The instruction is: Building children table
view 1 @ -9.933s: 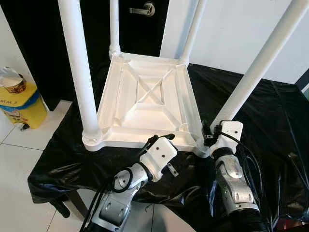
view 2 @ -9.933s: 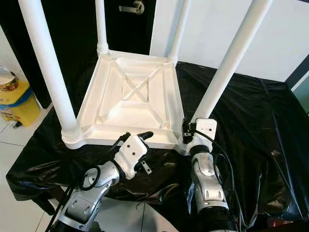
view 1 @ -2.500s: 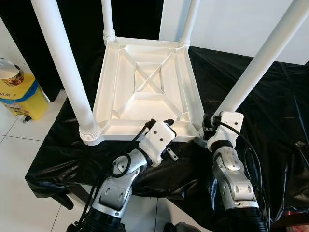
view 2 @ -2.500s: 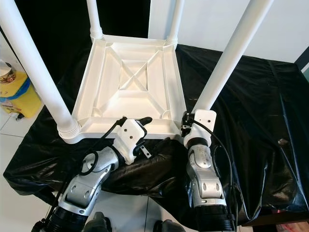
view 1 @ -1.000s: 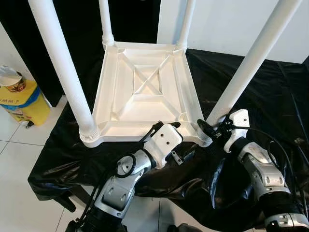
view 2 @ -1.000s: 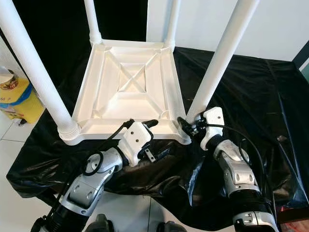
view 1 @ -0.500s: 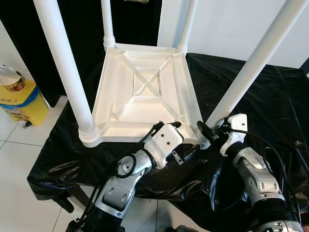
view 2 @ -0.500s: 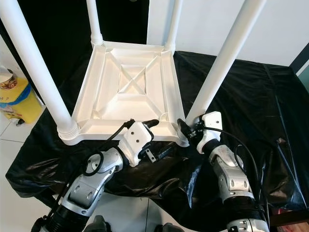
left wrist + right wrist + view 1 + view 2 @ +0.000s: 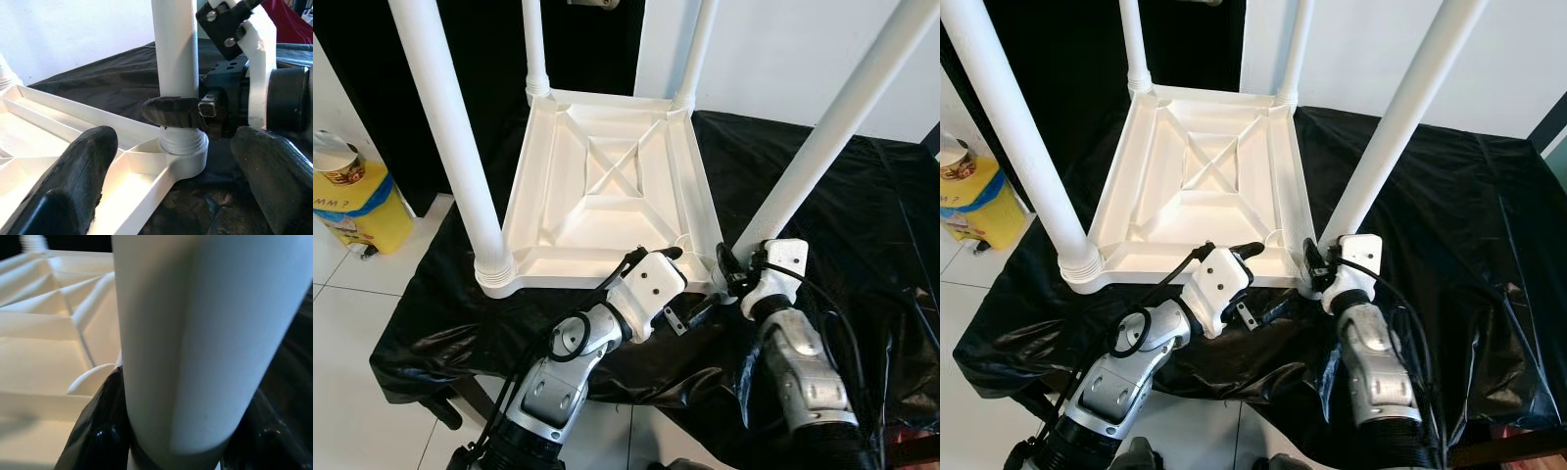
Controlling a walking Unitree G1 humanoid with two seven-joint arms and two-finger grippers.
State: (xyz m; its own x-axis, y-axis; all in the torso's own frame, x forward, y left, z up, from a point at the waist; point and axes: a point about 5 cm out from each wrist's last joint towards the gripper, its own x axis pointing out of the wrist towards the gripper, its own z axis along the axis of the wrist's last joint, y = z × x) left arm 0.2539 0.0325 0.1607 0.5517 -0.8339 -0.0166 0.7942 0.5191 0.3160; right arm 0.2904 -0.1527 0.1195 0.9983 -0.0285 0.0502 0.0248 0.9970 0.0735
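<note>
White plastic children's table point(image 9: 607, 191) lies upside down on a surface draped in black plastic sheet point(image 9: 862, 225), ribbed underside up, four white legs standing upward from its corners.

Near-right leg point(image 9: 822, 127) rises from a threaded collar at the table corner just ahead of the right gripper point(image 9: 1315, 262). That gripper is clamped on the base of this leg: one black finger point(image 9: 178, 111) wraps the front of the leg just above the collar, and in the right wrist view dark fingers sit tight against either side of the white tube.

Left gripper point(image 9: 651, 258) sits at the near edge of the table, just to the left of the right gripper. Its fingers are spread apart, holding nothing; one fingertip point(image 9: 73, 176) lies over the table's rim, the other point(image 9: 279, 171) over the black sheet, with the gripped corner between them farther out.

Near-left leg point(image 9: 445, 127) stands well off to the left gripper's left; two far legs stand beyond the tabletop.

Past the sheet's left edge, on the white tiled floor point(image 9: 342, 333), a yellow container point(image 9: 352, 201). Behind the table, a dark door point(image 9: 587, 39) and a white wall point(image 9: 783, 49).
</note>
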